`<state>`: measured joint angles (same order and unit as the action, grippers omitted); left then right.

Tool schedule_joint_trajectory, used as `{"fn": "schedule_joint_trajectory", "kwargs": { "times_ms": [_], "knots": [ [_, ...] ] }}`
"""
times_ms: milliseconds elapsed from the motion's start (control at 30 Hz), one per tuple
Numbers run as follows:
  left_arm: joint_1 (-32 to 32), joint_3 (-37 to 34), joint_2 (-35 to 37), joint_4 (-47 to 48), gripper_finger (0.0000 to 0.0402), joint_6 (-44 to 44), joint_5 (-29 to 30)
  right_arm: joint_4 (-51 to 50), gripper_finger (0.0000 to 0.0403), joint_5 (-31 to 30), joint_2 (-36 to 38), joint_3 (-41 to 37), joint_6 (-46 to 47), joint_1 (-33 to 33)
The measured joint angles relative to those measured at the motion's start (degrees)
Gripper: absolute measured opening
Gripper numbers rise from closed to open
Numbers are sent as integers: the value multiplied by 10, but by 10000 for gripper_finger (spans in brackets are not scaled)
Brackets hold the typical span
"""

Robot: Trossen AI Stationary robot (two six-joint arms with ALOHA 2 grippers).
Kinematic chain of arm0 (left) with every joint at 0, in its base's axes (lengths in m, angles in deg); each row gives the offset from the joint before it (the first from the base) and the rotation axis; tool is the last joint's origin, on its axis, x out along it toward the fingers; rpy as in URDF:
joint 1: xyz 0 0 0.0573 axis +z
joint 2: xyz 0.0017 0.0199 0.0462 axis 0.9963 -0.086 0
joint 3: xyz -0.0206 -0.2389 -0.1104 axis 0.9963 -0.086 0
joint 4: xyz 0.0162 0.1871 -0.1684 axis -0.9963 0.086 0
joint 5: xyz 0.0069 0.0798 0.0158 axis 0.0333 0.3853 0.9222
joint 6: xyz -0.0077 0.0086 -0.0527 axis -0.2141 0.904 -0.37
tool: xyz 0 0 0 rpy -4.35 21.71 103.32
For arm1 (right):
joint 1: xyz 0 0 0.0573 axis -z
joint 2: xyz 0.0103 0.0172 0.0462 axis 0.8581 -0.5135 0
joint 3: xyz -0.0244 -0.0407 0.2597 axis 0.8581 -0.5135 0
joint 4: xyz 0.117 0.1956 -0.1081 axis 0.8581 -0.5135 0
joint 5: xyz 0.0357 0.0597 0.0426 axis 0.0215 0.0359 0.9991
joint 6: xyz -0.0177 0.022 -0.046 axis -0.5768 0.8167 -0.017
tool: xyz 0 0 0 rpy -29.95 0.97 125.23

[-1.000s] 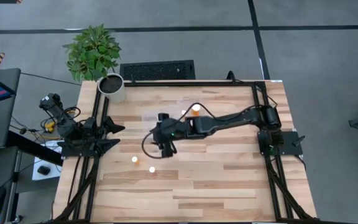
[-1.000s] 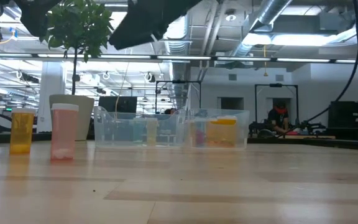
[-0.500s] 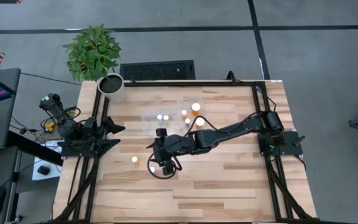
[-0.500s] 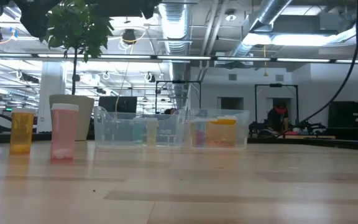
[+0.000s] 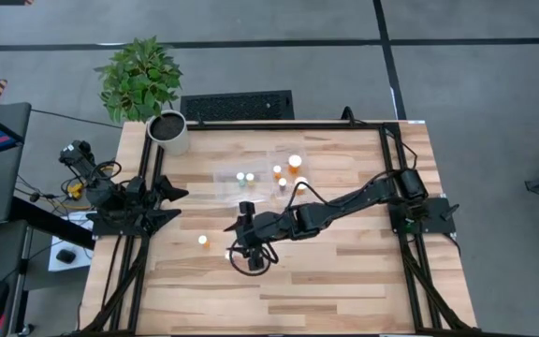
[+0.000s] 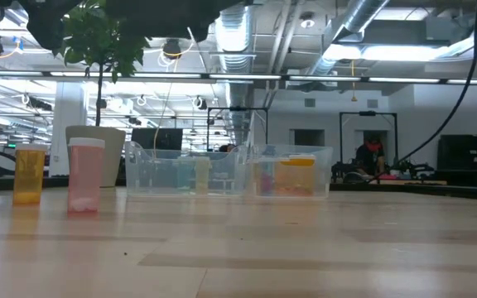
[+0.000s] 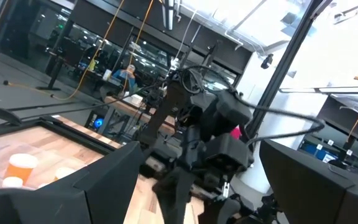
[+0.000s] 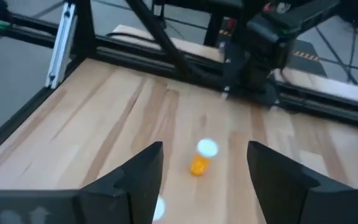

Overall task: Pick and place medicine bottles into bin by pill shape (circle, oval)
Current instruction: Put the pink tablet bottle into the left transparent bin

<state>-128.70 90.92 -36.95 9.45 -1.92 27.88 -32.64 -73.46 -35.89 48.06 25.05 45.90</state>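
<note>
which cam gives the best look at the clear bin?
Low view: the bin shows side-on, both compartments and the bottles inside visible through its walls. High view shows only a faint outline near the plant. The left wrist view shows part of it.

One camera stares straight down on the table [image 5: 344, 271], another skims level along its top toward the room, both catching the bin [image 6: 222, 170], while wrist cameras peer past their own fingers.
</note>
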Motion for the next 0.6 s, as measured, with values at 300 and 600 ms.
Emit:
{"fn": "schedule_joint_trajectory", "kwargs": {
  "times_ms": [300,600],
  "knots": [
    [0,0,0,0,322,-1,0,61,240,-1,0,-41,18,-3],
    [0,0,0,0,322,-1,0,99,240,0,0,-73,41,-2]
  ]
}}
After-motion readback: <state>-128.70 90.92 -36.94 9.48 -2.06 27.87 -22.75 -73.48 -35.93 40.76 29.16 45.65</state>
